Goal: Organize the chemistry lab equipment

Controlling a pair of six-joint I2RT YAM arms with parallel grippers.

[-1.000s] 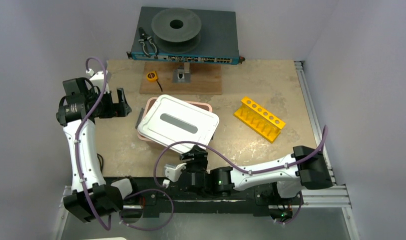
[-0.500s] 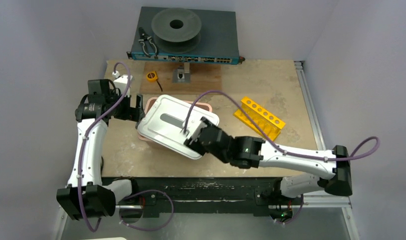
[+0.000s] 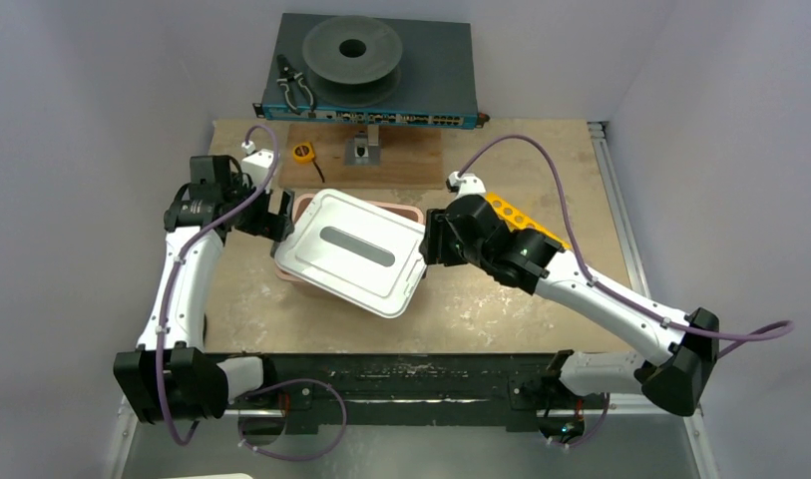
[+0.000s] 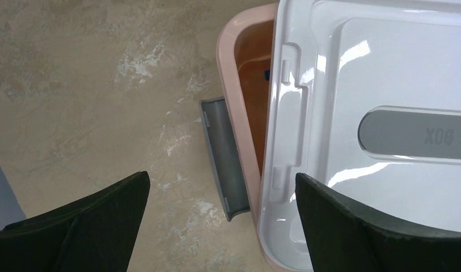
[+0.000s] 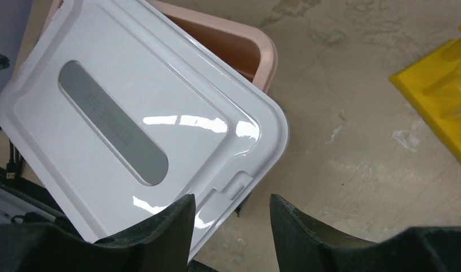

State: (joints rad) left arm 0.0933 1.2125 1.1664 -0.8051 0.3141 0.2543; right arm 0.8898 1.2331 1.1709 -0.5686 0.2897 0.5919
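Note:
A pink box [image 3: 303, 205] sits mid-table with its white lid [image 3: 353, 249] lying askew on top. My left gripper [image 3: 277, 222] is open at the box's left end. In the left wrist view the open left gripper [image 4: 222, 178] spans the pink rim [image 4: 239, 113] and the lid edge [image 4: 330, 85]. My right gripper [image 3: 428, 244] is open at the lid's right end. In the right wrist view the right gripper [image 5: 231, 198] stands over the lid's tab edge [image 5: 131, 113]. The yellow holed rack [image 3: 513, 214] lies behind the right arm, mostly hidden. The bottle, tubes, sticks, dish and glass are out of view.
A grey latch [image 4: 222, 158] hangs off the box's left end. At the back are black pliers [image 3: 293, 88] and a grey spool [image 3: 351, 52] on a dark unit, a yellow tape measure [image 3: 301, 153] and a wooden board [image 3: 401, 160].
The right arm swung from the table's front edge across the lid to the box's right end. The left gripper moved right to the box's left end.

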